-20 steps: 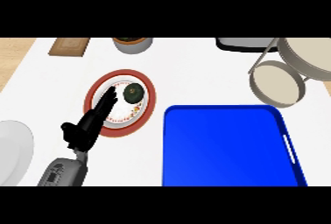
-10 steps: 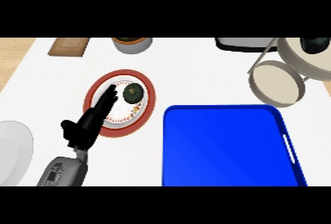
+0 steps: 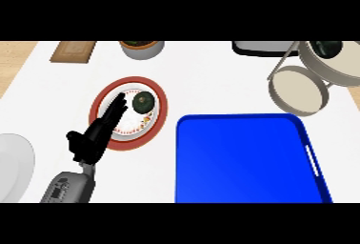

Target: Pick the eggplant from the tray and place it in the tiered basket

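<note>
you have the left robot hand (image 3: pixel 95 138) entering from the lower left of the head view, its grey forearm near the lower edge. its fingers (image 3: pixel 116 108) are straight and close together, clamped on nothing, and they lie out over the red-rimmed plate (image 3: pixel 158 125). the fingertips end just beside a dark green round thing (image 3: pixel 143 101) that sits on the plate's white centre; you cannot tell whether they touch it. the blue tray (image 3: pixel 246 157) lies on the white tabletop (image 3: pixel 211 76) just right of the plate, with a pale handle slot on its right side. the tiered basket (image 3: pixel 301 90) stands at the upper right, beyond the tray's far right corner. its lower tier shows a pale round floor, and in its upper tier, partly cut off at the top, a dark lump (image 3: pixel 327 46) rests. you cannot settle from this view which of the two dark things is the eggplant. a white plate (image 3: pixel 13 164) shows at the left edge, and a wooden board (image 3: pixel 74 51), a grey pot (image 3: pixel 142 48) and a black-edged item (image 3: pixel 262 47) line the far side.
</note>
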